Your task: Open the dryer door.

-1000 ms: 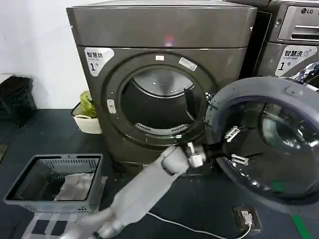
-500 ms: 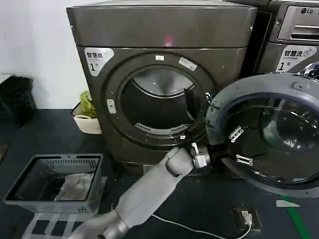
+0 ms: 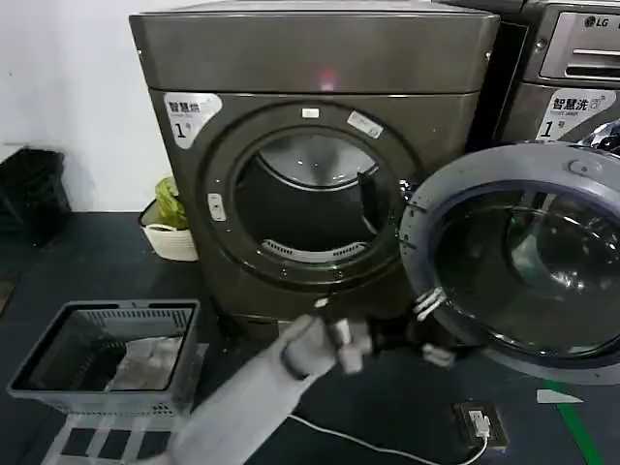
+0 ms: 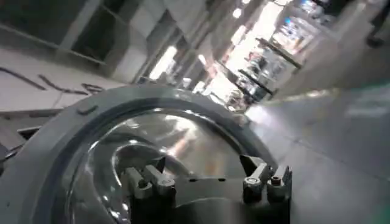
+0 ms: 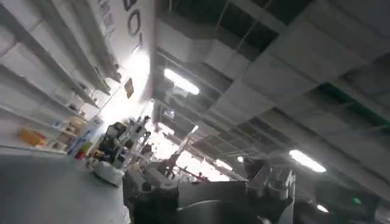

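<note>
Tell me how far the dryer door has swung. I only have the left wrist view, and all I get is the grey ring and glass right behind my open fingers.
Observer: In the head view the dryer door stands wide open, swung out to the right, inner face towards the camera. The drum opening is fully exposed.
Operator: Where is my left gripper against it?
Observer: The left gripper is at the door's lower left edge, open, with nothing between its fingers. I cannot tell if a fingertip touches the rim.
Operator: Anything on the floor by the arm?
Observer: A grey basket sits on the floor to the left of the dryer, away from the door. The right gripper points at the ceiling, open.
</note>
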You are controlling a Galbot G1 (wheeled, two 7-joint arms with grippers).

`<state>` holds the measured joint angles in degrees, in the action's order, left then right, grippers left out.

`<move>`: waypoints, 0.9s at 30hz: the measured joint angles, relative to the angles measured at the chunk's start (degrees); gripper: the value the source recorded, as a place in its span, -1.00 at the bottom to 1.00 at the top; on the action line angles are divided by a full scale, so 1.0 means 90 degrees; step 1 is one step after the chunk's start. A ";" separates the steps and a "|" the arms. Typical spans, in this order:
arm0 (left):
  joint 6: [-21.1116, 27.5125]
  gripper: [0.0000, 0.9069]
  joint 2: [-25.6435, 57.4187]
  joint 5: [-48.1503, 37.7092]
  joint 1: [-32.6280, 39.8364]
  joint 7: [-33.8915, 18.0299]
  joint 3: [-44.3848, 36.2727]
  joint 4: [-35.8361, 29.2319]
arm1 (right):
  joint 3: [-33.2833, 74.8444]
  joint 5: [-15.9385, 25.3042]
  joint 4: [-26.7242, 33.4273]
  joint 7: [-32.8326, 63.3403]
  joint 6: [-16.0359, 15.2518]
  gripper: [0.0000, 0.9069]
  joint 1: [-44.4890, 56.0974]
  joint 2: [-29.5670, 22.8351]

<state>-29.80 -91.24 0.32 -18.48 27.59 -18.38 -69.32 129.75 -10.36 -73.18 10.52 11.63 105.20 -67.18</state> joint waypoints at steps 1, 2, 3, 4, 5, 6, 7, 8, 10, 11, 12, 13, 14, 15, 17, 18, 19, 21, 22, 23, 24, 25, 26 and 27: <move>0.0021 1.00 0.0043 0.0028 -0.0062 0.0031 0.0015 -0.0074 | 0.0000 0.0001 0.0025 -0.0027 -0.0004 1.00 -0.0001 0.0033; 0.0042 1.00 0.0091 0.0050 -0.0096 0.0079 0.0015 -0.0155 | -0.0007 0.0007 0.0045 -0.0071 -0.0016 1.00 -0.0014 0.0065; 0.0055 1.00 0.0149 0.0095 -0.0157 0.0108 0.0017 -0.0242 | -0.0020 0.0013 0.0073 -0.0110 -0.0026 1.00 -0.0030 0.0097; 0.0064 1.00 0.0226 0.0152 -0.0241 0.0160 0.0014 -0.0368 | -0.0033 0.0027 0.0117 -0.0159 -0.0029 1.00 -0.0042 0.0134; 0.0071 1.00 0.0314 0.0208 -0.0310 0.0199 0.0009 -0.0483 | -0.0046 0.0057 0.0166 -0.0199 -0.0027 1.00 -0.0053 0.0176; 0.0072 1.00 0.0407 0.0273 -0.0386 0.0229 0.0009 -0.0612 | -0.0049 0.0094 0.0214 -0.0252 -0.0017 1.00 -0.0066 0.0214; 0.0068 1.00 0.0500 0.0336 -0.0489 0.0245 0.0011 -0.0749 | -0.0051 0.0139 0.0267 -0.0303 0.0017 1.00 -0.0080 0.0258; 0.0059 1.00 0.0620 0.0413 -0.0585 0.0251 0.0024 -0.0908 | -0.0053 0.0170 0.0331 -0.0351 0.0059 1.00 -0.0094 0.0304; 0.0029 1.00 0.0911 0.0529 -0.0759 0.0251 0.0051 -0.1249 | -0.0066 0.0207 0.0451 -0.0448 0.0128 1.00 -0.0114 0.0368; 0.0009 1.00 0.1048 0.0580 -0.0855 0.0251 0.0053 -0.1418 | -0.0071 0.0224 0.0516 -0.0483 0.0141 1.00 -0.0128 0.0401; -0.0035 1.00 0.1228 0.0642 -0.0957 0.0250 0.0050 -0.1611 | -0.0070 0.0244 0.0574 -0.0513 0.0142 1.00 -0.0143 0.0432; -0.0085 1.00 0.1442 0.0725 -0.1049 0.0247 0.0037 -0.1805 | -0.0066 0.0268 0.0628 -0.0525 0.0135 1.00 -0.0152 0.0459; -0.0147 1.00 0.1669 0.0815 -0.1131 0.0241 0.0033 -0.1999 | -0.0043 0.0320 0.0670 -0.0538 0.0098 1.00 -0.0158 0.0486; -0.0246 1.00 0.1910 0.0950 -0.1174 0.0218 0.0039 -0.2191 | -0.0017 0.0373 0.0697 -0.0544 0.0066 1.00 -0.0158 0.0500; -0.0492 1.00 0.2393 0.1254 -0.1216 0.0124 0.0083 -0.2496 | 0.0035 0.0506 0.0717 -0.0545 -0.0054 1.00 -0.0157 0.0523; -0.0665 1.00 0.2660 0.1468 -0.1225 0.0065 0.0116 -0.2626 | 0.0058 0.0538 0.0718 -0.0546 -0.0129 1.00 -0.0152 0.0540; -0.0824 1.00 0.2916 0.1682 -0.1228 0.0017 0.0153 -0.2716 | 0.0094 0.0555 0.0719 -0.0542 -0.0179 1.00 -0.0150 0.0553; -0.1145 1.00 0.3423 0.2089 -0.1219 -0.0030 0.0186 -0.2895 | 0.0139 0.0566 0.0710 -0.0551 -0.0287 1.00 -0.0151 0.0567; -0.1310 1.00 0.3702 0.2259 -0.1214 -0.0046 0.0199 -0.2971 | 0.0139 0.0566 0.0700 -0.0566 -0.0305 1.00 -0.0153 0.0567; -0.1490 1.00 0.3987 0.2482 -0.1215 -0.0055 0.0225 -0.3043 | 0.0137 0.0564 0.0678 -0.0583 -0.0320 1.00 -0.0161 0.0557; -0.1653 1.00 0.4251 0.2707 -0.1233 -0.0056 0.0267 -0.3121 | 0.0127 0.0547 0.0655 -0.0604 -0.0333 1.00 -0.0171 0.0546; -0.1813 1.00 0.4525 0.2954 -0.1261 -0.0055 0.0316 -0.3193 | 0.0116 0.0527 0.0638 -0.0636 -0.0334 1.00 -0.0192 0.0538; -0.1938 1.00 0.4792 0.3252 -0.1293 -0.0054 0.0376 -0.3273 | 0.0096 0.0503 0.0623 -0.0682 -0.0334 1.00 -0.0208 0.0531; -0.1942 1.00 0.5058 0.3566 -0.1313 -0.0053 0.0441 -0.3360 | 0.0074 0.0480 0.0617 -0.0704 -0.0331 1.00 -0.0216 0.0526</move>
<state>-47.27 -45.72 32.41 -30.30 27.11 -14.41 -99.56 130.42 -6.04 -67.63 4.18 8.65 103.25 -62.45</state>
